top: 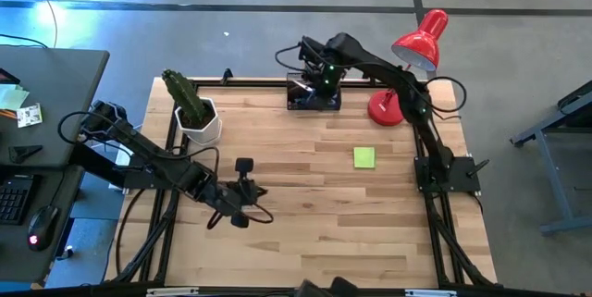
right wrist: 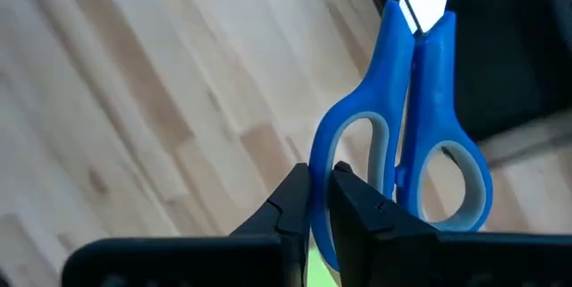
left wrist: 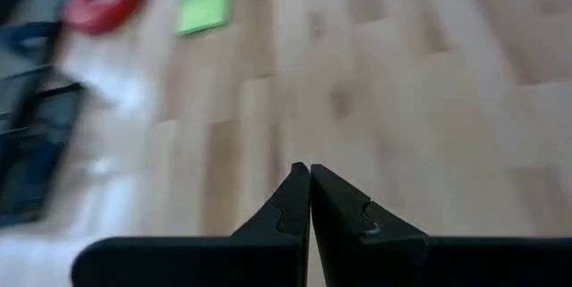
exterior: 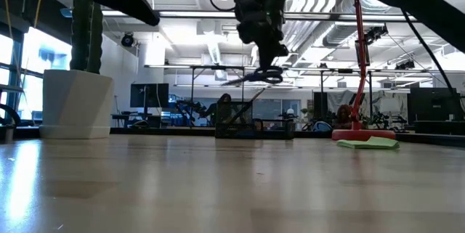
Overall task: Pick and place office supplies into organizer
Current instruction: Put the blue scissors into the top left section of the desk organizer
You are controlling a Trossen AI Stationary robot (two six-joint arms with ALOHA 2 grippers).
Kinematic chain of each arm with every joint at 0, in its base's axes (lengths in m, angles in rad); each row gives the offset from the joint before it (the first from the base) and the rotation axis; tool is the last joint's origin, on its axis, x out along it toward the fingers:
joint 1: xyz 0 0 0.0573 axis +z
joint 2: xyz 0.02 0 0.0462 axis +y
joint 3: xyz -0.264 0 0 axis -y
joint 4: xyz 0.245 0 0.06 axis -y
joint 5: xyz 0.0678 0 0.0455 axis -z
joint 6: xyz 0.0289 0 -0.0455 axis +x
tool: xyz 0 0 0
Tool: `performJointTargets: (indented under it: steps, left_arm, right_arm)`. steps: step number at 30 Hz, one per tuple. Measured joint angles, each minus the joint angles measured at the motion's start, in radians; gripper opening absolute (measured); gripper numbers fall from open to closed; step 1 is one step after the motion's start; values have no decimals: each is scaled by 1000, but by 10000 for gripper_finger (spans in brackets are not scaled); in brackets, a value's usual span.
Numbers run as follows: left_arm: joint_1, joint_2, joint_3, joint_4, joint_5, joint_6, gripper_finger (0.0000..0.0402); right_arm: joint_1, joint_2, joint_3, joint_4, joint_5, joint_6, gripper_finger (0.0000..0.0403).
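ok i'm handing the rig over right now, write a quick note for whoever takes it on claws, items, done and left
Right claw: shut on the blue-handled scissors, gripping one handle loop and holding them in the air over the black organizer at the table's far edge.
Left claw: shut, empty, moving above bare table near the front left.
Lime-green sticky-note pad: flat on the table, right of centre, untouched.
Done: scissors picked up from the organizer.
Left: pass the scissors to the left claw. Whether anything is already inside the organizer cannot be seen.

Grey floor [top: 277, 19], dark desk [top: 46, 93], ceiling lights.
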Motion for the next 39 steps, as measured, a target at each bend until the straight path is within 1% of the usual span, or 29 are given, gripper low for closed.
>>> performJointTargets:
  steps: [2,5,8,10,12,15,17,19,23,25,26,29,31,33,35,39]
  left_arm:
    - [0,0,0,-23,-73,0,3]
    - [1,0,0,-39,-184,28,3]
    - [1,0,0,-62,-340,66,3]
    - [3,0,0,-83,-448,106,3]
    - [25,0,0,-83,-506,170,3]
    - [86,0,0,-75,-505,265,16]
    - [140,11,0,-65,-486,292,41]
    - [194,27,-1,-64,-453,295,77]
    - [264,72,-1,-16,-384,296,167]
    - [270,94,-1,14,-389,299,210]
    - [269,103,-1,27,-408,299,230]
    - [269,121,0,57,-451,310,273]
    - [272,128,0,59,-453,326,287]
    - [288,135,0,68,-459,329,288]
    - [310,142,0,74,-446,321,277]
    - [344,167,0,135,-414,314,237]
  right_arm:
    - [-11,11,24,6,-39,-13,16]
    - [-30,16,22,1,-66,11,16]
    - [-38,9,0,3,-99,-8,16]
    - [-27,-1,-9,1,-144,-27,16]
    - [-4,-6,-9,2,-180,-32,16]
    - [42,-7,-9,3,-210,-30,16]
    - [77,-8,-9,3,-224,-29,16]
    - [118,-8,-9,3,-227,-13,16]
    - [181,-9,-9,3,-236,-5,16]
    - [201,-10,-9,3,-233,-6,16]
    - [208,-10,-9,3,-233,-6,16]
    - [223,-10,-9,4,-232,-6,16]
    - [230,-10,-10,5,-232,-3,16]
    - [239,-10,-10,9,-236,-3,16]
    - [248,-10,-10,10,-241,-4,16]
    - [272,-10,-10,15,-245,-3,16]
